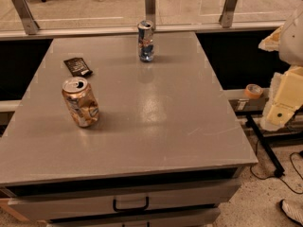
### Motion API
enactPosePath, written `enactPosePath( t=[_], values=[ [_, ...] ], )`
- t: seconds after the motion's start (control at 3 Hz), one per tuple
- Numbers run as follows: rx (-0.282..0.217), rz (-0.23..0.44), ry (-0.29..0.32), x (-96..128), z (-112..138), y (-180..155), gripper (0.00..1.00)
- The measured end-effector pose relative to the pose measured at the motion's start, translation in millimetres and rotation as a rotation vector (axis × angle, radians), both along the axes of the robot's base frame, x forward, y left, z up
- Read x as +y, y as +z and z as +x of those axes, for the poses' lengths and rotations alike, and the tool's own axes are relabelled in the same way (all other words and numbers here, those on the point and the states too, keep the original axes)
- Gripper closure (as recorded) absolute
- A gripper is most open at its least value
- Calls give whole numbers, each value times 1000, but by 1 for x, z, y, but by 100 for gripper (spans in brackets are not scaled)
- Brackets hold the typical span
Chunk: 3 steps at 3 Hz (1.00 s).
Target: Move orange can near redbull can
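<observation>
The orange can [80,102] stands upright on the left part of the grey table [156,117], its silver top with pull tab showing. The redbull can [146,41], slim, silver and blue, stands upright near the table's far edge, at the middle. The two cans are well apart. My gripper [278,109] is at the end of the cream-coloured arm at the right edge of the view, off the table's right side and above its top. It is far from both cans and holds nothing that I can see.
A flat black packet [78,66] lies on the table behind the orange can. A railing with metal posts [150,6] runs behind the table. A roll of tape [253,91] sits on a low ledge at the right. Drawers with a handle [130,204] are below the tabletop.
</observation>
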State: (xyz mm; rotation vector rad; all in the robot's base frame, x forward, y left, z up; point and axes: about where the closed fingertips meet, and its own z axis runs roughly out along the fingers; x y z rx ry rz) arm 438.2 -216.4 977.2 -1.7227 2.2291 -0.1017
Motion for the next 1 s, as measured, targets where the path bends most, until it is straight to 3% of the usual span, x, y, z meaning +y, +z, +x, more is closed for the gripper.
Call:
enactPosePath(
  t=[0.33,0.67,1.0],
  values=[
    [0,0,0,0,0,0,0],
    [-12,97,32,8,4,-1,0],
    [-50,289,113,17,21,-22,0]
  ],
)
